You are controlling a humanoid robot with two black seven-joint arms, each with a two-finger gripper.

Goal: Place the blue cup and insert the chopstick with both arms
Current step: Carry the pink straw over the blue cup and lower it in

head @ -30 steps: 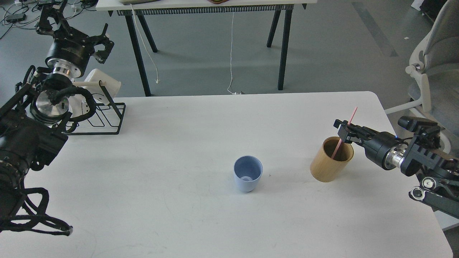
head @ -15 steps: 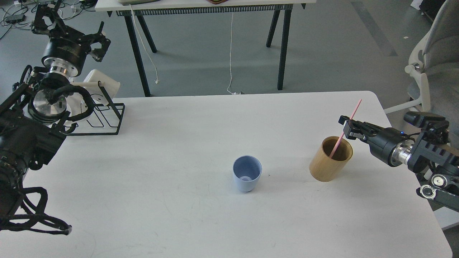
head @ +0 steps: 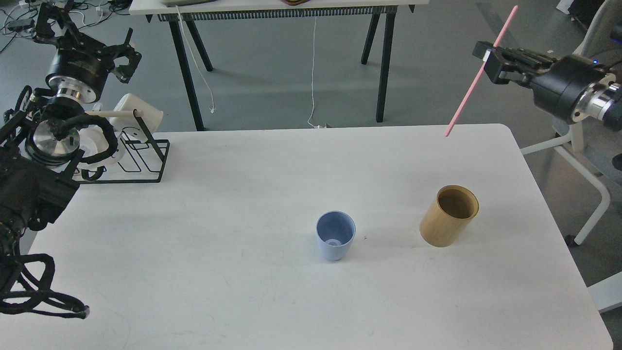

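Observation:
The blue cup (head: 335,235) stands upright and empty near the middle of the white table (head: 243,272). My right gripper (head: 487,52) is high at the upper right, shut on the pink chopstick (head: 478,77), which hangs slanted in the air, clear of the table. The tan bamboo cylinder (head: 449,215) stands to the right of the cup, empty. My left gripper (head: 80,31) is raised at the far upper left, open and empty, far from the cup.
A black wire rack (head: 141,158) with a pale wooden rod and white mugs (head: 138,114) stands at the table's back left. A second table's legs (head: 384,58) stand behind. A grey office chair (head: 590,97) is at the right.
My right gripper has lifted the pink chopstick up out of the bamboo cylinder and now holds it high. My left arm has drifted slightly up and left.

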